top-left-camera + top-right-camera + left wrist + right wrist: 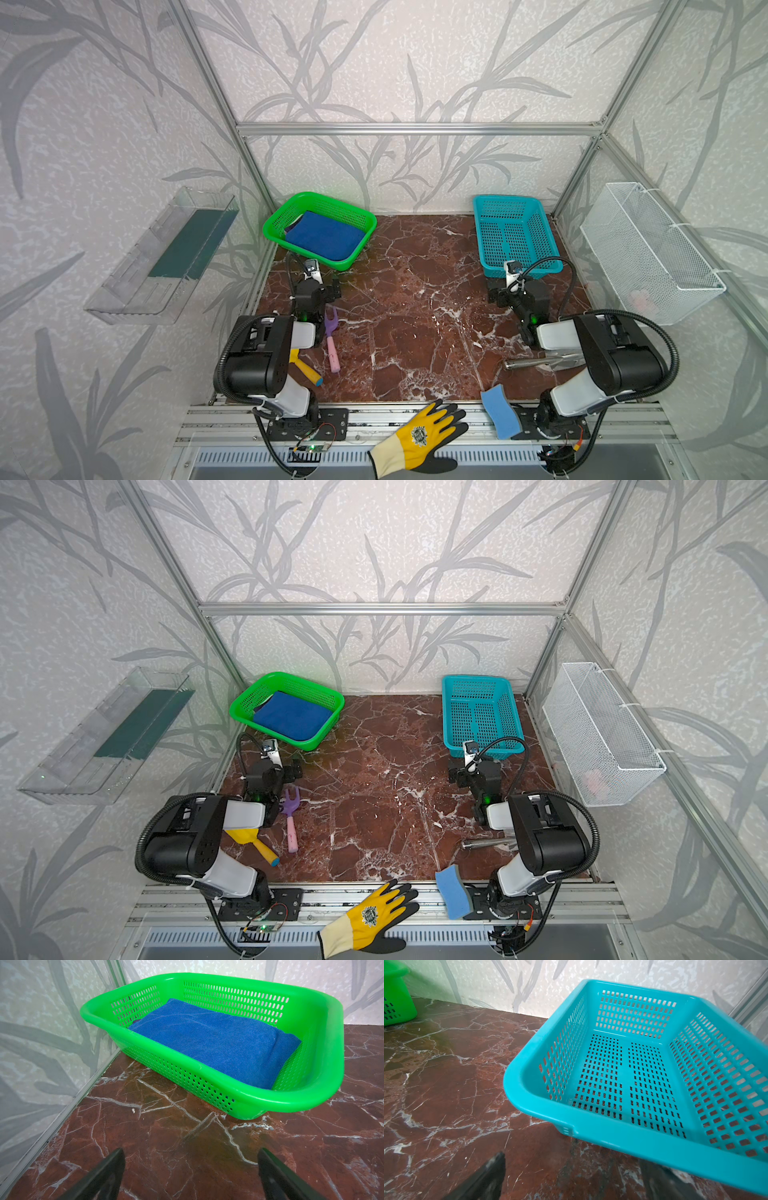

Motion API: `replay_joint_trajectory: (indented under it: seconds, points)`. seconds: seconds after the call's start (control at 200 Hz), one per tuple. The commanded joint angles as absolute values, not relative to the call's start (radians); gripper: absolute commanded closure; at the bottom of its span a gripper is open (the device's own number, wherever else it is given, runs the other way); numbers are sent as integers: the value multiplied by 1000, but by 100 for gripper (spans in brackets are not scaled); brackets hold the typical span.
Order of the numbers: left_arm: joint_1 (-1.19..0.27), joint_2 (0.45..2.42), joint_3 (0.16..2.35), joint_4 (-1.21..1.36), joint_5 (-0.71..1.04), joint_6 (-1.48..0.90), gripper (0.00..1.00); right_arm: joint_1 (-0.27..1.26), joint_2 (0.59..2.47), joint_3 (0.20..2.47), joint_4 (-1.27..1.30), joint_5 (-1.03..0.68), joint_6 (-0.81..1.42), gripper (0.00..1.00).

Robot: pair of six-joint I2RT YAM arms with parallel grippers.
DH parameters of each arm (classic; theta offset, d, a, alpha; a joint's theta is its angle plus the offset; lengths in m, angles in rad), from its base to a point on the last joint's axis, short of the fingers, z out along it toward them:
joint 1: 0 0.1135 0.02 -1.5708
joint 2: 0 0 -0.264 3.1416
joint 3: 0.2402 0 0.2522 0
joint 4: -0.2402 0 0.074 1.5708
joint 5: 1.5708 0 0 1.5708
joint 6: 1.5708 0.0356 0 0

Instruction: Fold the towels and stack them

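Standing wide apart and holding nothing, the jaws of the left gripper (191, 1152) were poised over the marble table (158, 1126); just ahead the green basket (291, 1103) was set, with the folded royal blue towel (207, 1043) laid inside. Behind this gripper a toy rake (332, 345) and a yellow scoop (305, 368) were seen lying, and the enclosure wall (52, 1064) ran close along its outer side. The right gripper (571, 1157), likewise spread and empty, was faced by the near rim of the teal basket (612, 1132). Open tabletop was seen between them.

Towel (324, 239) laid in left basket (320, 195) at bench (415, 299) rear; right basket (505, 198) set at rear right. Rake (333, 353) placed front left; sponge (500, 411) at front edge right; glove (419, 434) before bench.
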State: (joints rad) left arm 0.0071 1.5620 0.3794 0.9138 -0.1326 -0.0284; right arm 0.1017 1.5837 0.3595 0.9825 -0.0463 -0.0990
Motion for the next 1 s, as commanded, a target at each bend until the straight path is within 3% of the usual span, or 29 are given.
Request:
replay_joint_trajectory:
  seconds: [0.0, 0.265, 0.35, 0.425, 0.475, 0.535, 0.555, 0.675, 0.995]
  points:
    - [11, 1567, 377, 942, -142, -28, 1, 98, 1586, 351, 1022, -43, -95, 1]
    - [11, 1567, 376, 944, -136, -26, 1, 98, 1585, 358, 1013, -82, -111, 1]
    - [26, 1562, 321, 1039, 70, 21, 1, 80, 1591, 307, 1113, -224, -134, 1]
    - [37, 1569, 280, 1128, 124, 26, 1, 75, 1599, 266, 1198, -249, -137, 1]
    - [37, 1567, 290, 1109, 83, 15, 1, 75, 1606, 263, 1214, -173, -109, 1]
    - [37, 1566, 335, 1022, -233, -99, 1, 75, 1593, 282, 1160, 62, -23, 1]
    - [37, 1556, 337, 1000, -235, -99, 1, 75, 1589, 291, 1133, 136, 2, 1]
    - [35, 1571, 337, 1026, -213, -75, 1, 78, 1583, 332, 1054, 56, -35, 1]
    - [37, 1570, 335, 1029, -214, -77, 1, 81, 1585, 353, 1020, 73, -34, 1]
